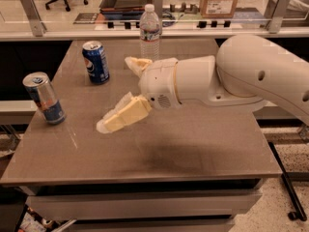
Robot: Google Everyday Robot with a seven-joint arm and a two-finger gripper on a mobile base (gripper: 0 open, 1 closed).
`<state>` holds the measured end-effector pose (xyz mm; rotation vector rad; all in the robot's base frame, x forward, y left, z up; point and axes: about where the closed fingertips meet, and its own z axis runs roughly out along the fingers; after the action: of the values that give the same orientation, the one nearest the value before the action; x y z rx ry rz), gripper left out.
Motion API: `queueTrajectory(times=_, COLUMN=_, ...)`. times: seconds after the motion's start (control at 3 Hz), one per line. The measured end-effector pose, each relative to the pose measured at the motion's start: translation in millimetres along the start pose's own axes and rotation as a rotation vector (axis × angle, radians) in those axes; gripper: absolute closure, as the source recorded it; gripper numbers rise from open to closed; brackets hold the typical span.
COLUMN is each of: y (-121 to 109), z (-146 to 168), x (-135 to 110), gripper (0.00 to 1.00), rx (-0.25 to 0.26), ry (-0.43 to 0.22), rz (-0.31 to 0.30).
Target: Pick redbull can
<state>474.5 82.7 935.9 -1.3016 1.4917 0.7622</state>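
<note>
Redbull can (44,98) stands apart from the level arm's (241,71) spread claw (116,93) over table (193,144)

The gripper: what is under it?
Under the open gripper, mid-table and right of the redbull can, only bare table shows. The arm covers the table surface farther right.

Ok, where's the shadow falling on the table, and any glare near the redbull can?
Camera view: a soft dark shadow lies on the table under the arm, beside the open hand hovering mid-table; a faint bright streak marks the tabletop just right of the redbull can, which itself is not washed out.
</note>
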Motion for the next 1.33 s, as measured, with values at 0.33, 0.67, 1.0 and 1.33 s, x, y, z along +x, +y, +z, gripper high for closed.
queueTrajectory(times=0.33, y=-2, z=38, x=-6, gripper=0.0, rx=-0.048, ry=-0.031, rz=-0.025)
queueTrajectory(times=0.67, y=7, z=83, x=-13, gripper=0.0, rx=-0.111, ry=-0.059, rz=-0.056)
queueTrajectory(times=1.0, y=14, z=112, x=-16, gripper=0.0, rx=-0.15, ry=-0.082, rz=-0.072)
queueTrajectory(times=1.33, y=13, z=139, x=-13, gripper=0.0, rx=-0.136, ry=-0.132, rz=-0.045)
